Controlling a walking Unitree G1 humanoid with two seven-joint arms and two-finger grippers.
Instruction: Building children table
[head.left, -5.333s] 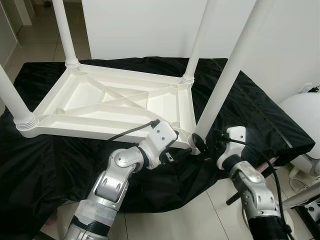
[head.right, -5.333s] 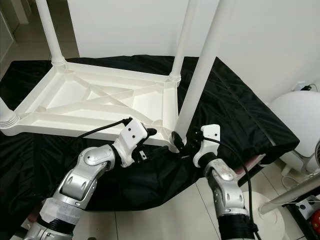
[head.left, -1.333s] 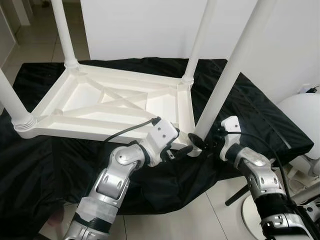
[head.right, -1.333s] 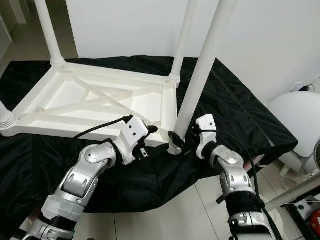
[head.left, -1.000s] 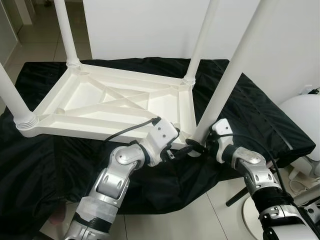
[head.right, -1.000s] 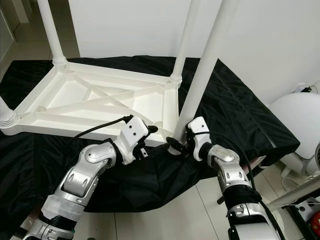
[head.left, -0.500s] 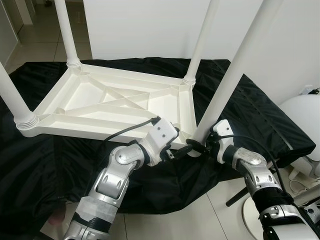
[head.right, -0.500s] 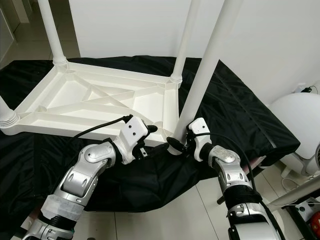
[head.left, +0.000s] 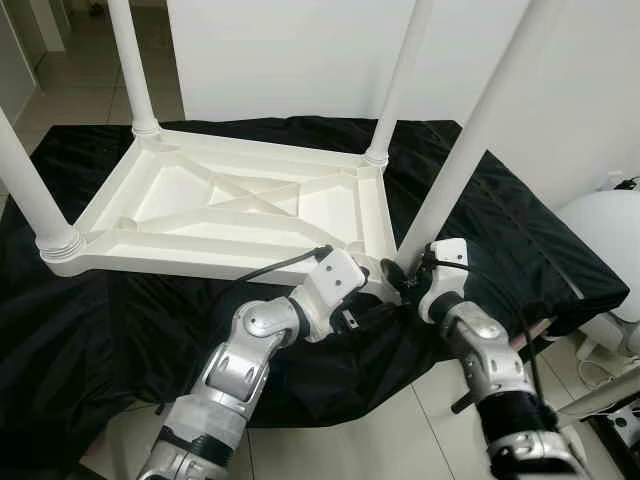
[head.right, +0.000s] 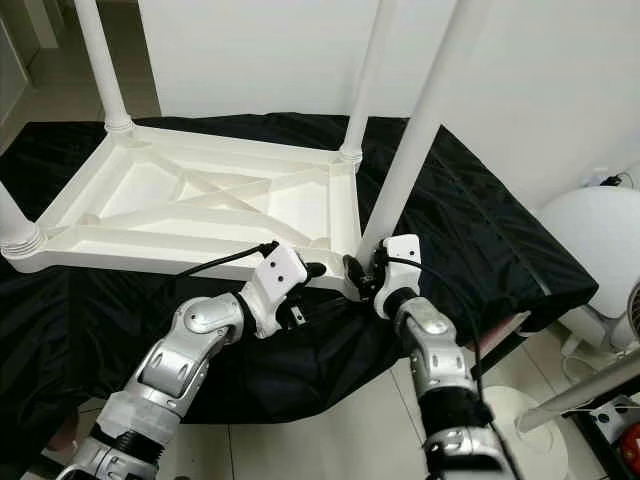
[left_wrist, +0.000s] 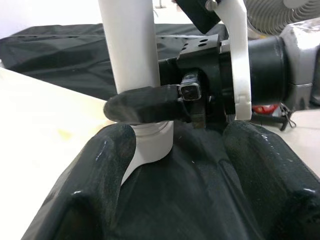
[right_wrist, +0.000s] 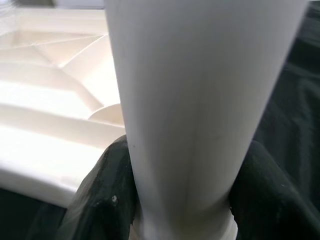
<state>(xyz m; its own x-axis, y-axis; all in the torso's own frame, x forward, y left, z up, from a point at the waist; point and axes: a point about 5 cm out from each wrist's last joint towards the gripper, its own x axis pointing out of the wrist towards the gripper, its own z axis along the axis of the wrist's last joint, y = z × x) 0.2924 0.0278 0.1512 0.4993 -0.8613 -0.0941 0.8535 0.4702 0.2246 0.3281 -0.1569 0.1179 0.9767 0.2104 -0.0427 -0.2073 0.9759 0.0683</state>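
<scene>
The right hand (head.right: 362, 272) is clamped round the base of the near-right leg (head.right: 415, 140), at five o'clock on the upturned table top (head.right: 200, 215) lying on the black cloth (head.right: 480, 240). The left hand (head.left: 375, 296) (fingers apart) sits just beside that corner. The smooth, stiff, seemingly light plastic may slip, so gripping low by the socket seems best.

The upturned table (head.left: 230, 205) is plain white, as are its four legs (head.left: 462, 150). It lies on a glossy black cloth (head.left: 500, 235) over pale beige floor tiles (head.left: 340, 440). The arms (head.left: 245, 350) are silver with white wrist housings (fingers (left_wrist: 142, 105) matte black). The wall (head.left: 290, 50) behind is white.
</scene>
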